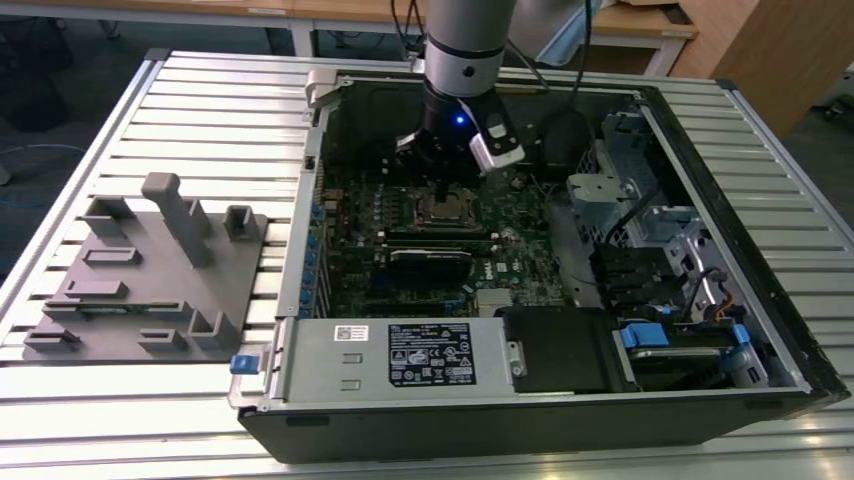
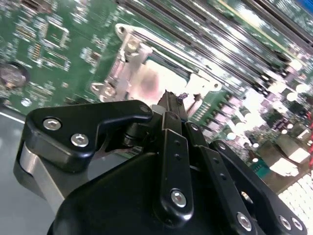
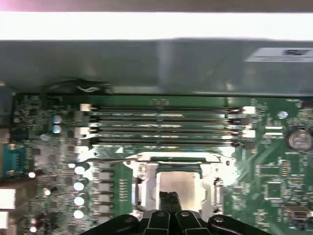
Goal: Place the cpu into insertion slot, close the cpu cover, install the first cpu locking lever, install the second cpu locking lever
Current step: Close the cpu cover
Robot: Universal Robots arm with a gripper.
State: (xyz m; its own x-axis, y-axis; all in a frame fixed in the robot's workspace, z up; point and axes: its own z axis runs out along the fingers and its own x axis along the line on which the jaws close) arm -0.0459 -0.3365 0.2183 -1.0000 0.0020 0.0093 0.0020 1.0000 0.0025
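The cpu [image 3: 183, 185] sits in the insertion slot [image 1: 418, 213] directly beneath the jaws, its dull metal top showing through the window of the cpu cover [image 3: 145, 190], which we see lying flat around it. The gripper [image 3: 169, 199] points straight down at the chip with its jaws together and nothing between them. We cannot tell whether the tips touch the metal. Just beyond the jaws run the long memory slots [image 3: 161, 125] on the green circuit board [image 3: 46, 161]. The open computer case [image 1: 767, 330] rests on a slatted table [image 1: 200, 100], right beside a grey fixture [image 1: 147, 275].
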